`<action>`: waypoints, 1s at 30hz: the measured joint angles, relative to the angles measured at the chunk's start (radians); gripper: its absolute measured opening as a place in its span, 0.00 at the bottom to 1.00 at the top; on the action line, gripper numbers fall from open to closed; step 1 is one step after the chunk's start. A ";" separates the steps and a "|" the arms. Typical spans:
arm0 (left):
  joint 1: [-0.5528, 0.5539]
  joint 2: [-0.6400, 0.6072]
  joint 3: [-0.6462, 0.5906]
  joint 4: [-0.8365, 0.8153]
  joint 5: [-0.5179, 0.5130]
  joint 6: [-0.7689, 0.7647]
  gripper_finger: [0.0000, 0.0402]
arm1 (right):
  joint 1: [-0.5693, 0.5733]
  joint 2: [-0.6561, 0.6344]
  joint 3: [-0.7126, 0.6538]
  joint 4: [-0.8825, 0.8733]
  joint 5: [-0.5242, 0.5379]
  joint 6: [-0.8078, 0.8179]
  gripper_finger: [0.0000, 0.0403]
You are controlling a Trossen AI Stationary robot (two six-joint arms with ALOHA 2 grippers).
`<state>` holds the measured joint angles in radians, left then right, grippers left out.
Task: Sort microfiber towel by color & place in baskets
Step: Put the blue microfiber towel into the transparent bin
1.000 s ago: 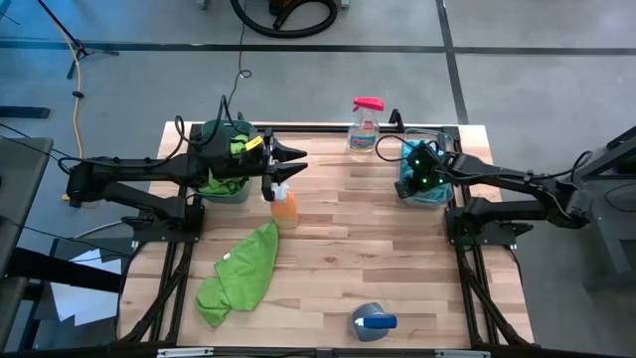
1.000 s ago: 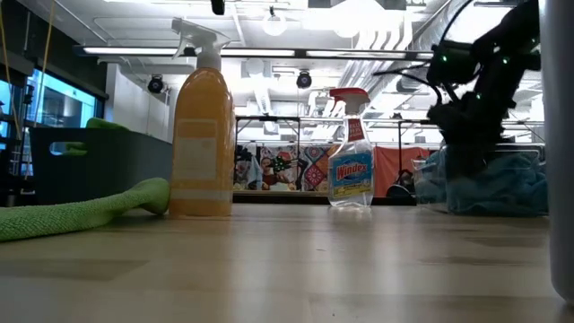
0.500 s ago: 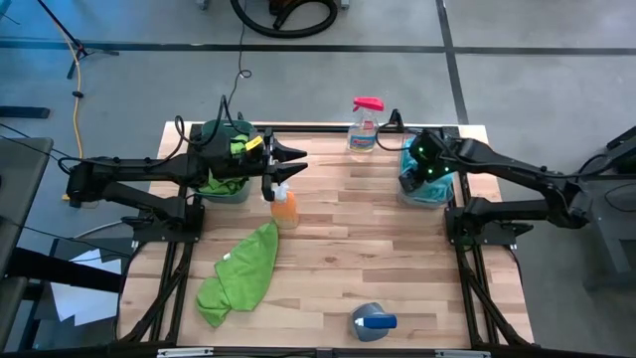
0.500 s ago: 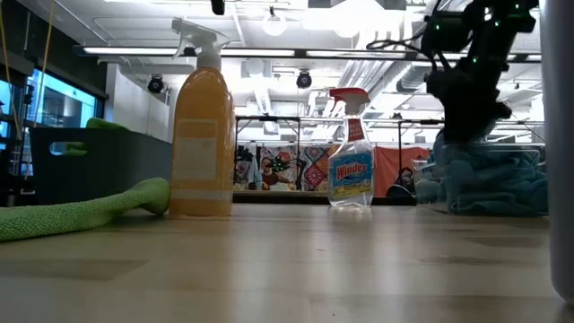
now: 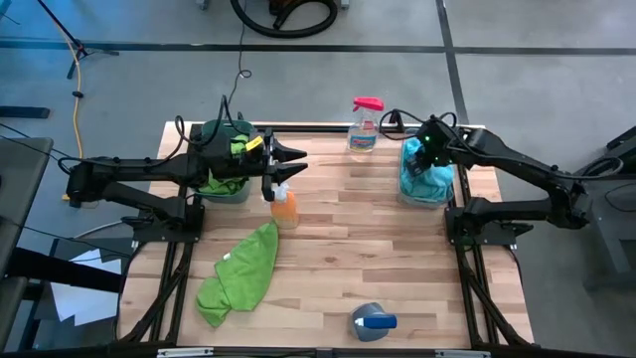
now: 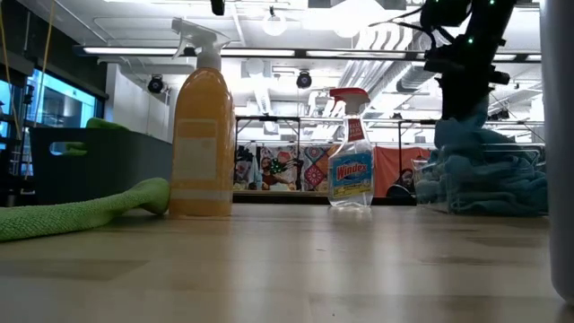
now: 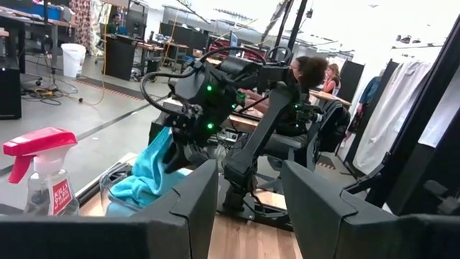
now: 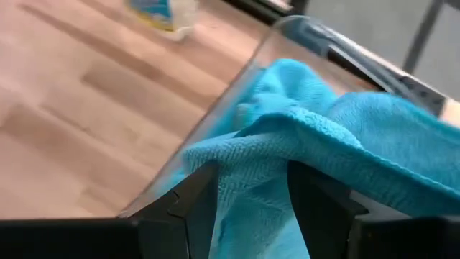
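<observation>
My right gripper [image 5: 429, 149] hangs above the clear basket [image 5: 427, 184] at the table's far right, shut on a blue towel [image 8: 287, 137]. More blue cloth fills that basket. My left gripper [image 5: 298, 159] stands open and level above the orange spray bottle [image 5: 284, 207], beside the dark teal basket [image 5: 221, 171], which holds green cloth. It touches nothing. A green towel [image 5: 238, 273] lies flat on the table at the near left. My right gripper has a raised fold of the blue towel [image 8: 251, 165] between its two fingers [image 8: 194, 194]. It comes from above, slanting down. The cloth is drawn up into a peak [image 6: 462, 126] under the fingers, and its lower part stays in the clear basket.
A Windex bottle [image 5: 364, 127] stands at the far edge between the two baskets. A small grey and blue thing [image 5: 370, 320] lies at the near edge. Bare wood lies in the table's middle and near right. People sit in the room beyond.
My right gripper has risen out of the clear basket and tipped somewhat. The blue towel's upper part has come up with it into a peak, while the rest has stayed in the basket.
</observation>
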<state>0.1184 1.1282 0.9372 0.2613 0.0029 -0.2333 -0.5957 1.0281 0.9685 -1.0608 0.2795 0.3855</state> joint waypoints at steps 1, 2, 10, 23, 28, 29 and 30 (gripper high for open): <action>0.000 0.000 0.000 -0.003 0.000 0.000 0.36 | -0.012 0.004 -0.001 -0.002 0.010 -0.002 0.41; 0.000 0.000 0.000 -0.007 0.000 -0.001 0.36 | -0.025 0.009 -0.006 -0.001 0.018 -0.002 0.41; 0.000 0.000 0.000 -0.010 0.000 -0.002 0.36 | -0.160 0.079 -0.194 0.133 0.080 0.027 0.41; 0.000 0.000 0.000 -0.010 -0.015 -0.036 0.36 | -0.189 0.217 -0.353 0.415 -0.037 0.076 0.41; 0.000 0.000 0.000 -0.010 -0.020 -0.035 0.36 | -0.188 0.190 -0.256 0.386 -0.092 0.007 0.41; 0.000 0.000 0.000 -0.010 -0.026 -0.035 0.36 | -0.188 0.186 -0.232 0.388 -0.114 -0.015 0.41; 0.000 0.000 0.000 -0.010 -0.034 -0.035 0.36 | -0.188 0.183 -0.210 0.386 -0.136 -0.037 0.41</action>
<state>0.1181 1.1282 0.9375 0.2512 -0.0308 -0.2680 -0.7837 1.2111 0.7588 -0.6746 0.1437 0.3483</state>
